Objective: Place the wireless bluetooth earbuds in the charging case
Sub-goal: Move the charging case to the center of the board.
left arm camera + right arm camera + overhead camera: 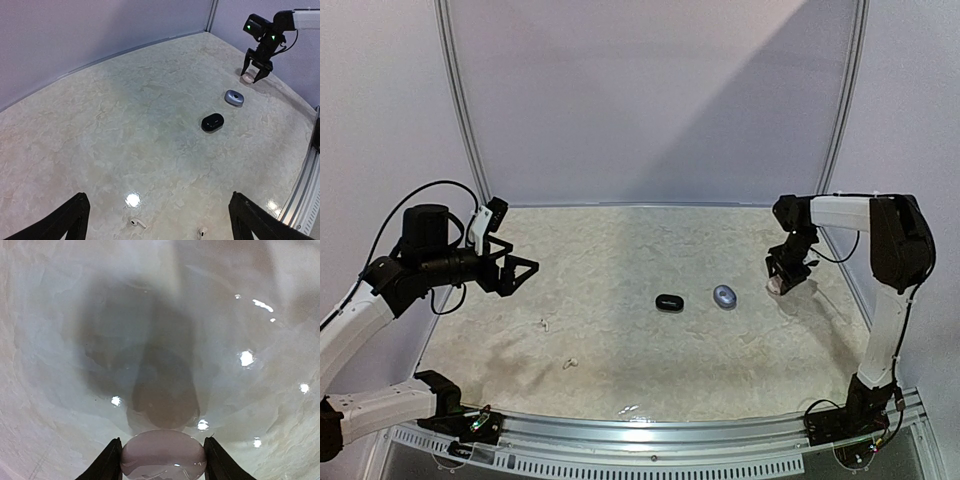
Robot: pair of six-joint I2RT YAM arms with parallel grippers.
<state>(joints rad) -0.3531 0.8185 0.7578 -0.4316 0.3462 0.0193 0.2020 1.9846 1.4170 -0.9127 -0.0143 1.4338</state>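
Right claw (162,441) grips a white charging case (163,458) near the right edge of the bench (650,240), its long axis spanning finger to finger. Left claw (525,270) gapes wide at the left edge. Two white earbuds (137,223) lie toward the near-left corner, heading too small to tell.

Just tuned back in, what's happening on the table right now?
The right gripper is closed on a smooth white rounded case at the right side of the pale marbled table. The left gripper hangs wide open and empty near two small white stemmed earbuds. A black oval case and a silvery-grey oval case lie mid-table, untouched.
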